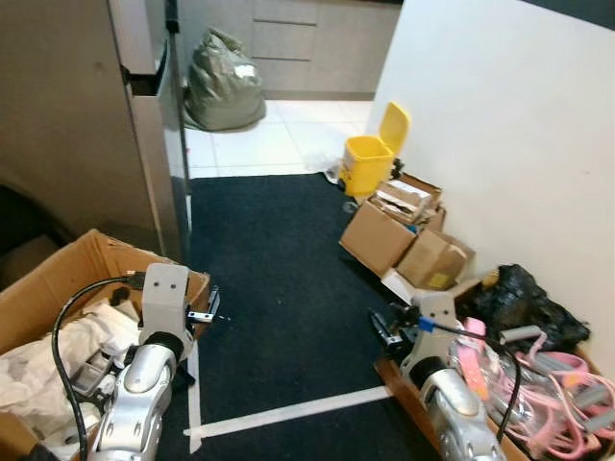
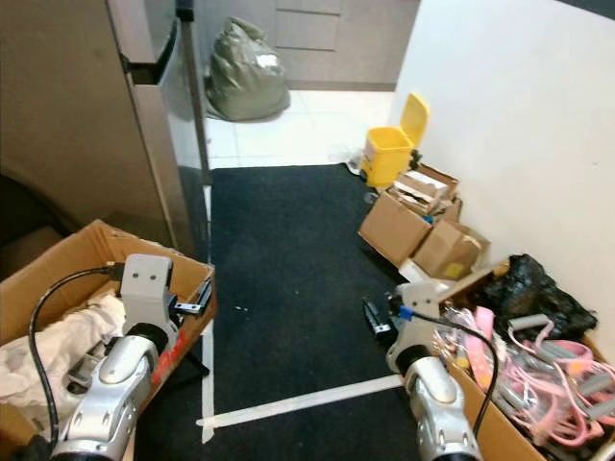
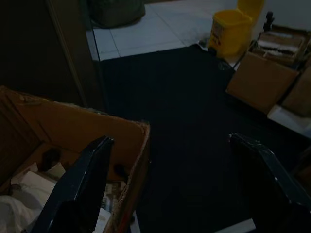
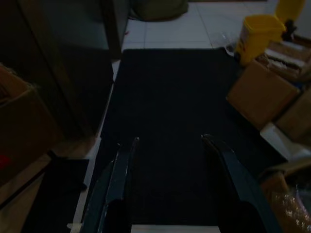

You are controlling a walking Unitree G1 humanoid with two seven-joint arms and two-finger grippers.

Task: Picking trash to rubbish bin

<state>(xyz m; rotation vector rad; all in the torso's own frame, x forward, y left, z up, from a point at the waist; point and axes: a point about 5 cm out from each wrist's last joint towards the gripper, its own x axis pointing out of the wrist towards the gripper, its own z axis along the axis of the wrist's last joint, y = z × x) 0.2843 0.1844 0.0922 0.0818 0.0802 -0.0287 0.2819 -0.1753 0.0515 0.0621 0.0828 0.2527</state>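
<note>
Standing here in the hallway: the yellow rubbish bin [image 1: 370, 161] sits at the far end of the black carpet [image 1: 279, 279], lid flipped up, right by the white wall and just beside a stack of cardboard boxes [image 1: 399, 235]. It looks like light, stiff plastic, so anything dropped in should go easy.

Nothing's been picked yet. The left claw [image 3: 170, 194] has its fingers spread wide and empty, hovering over the edge of an open cardboard box [image 1: 58, 279] with crumpled white paper [image 1: 48, 351] in it. That stuff would be soft and featherlight, my guess, so pinch a bunched fold near the top. The right claw [image 4: 170, 194] is open and empty too, pointing down the carpet. A big stuffed bag [image 1: 223, 84] sits on the tiles beyond.
</note>
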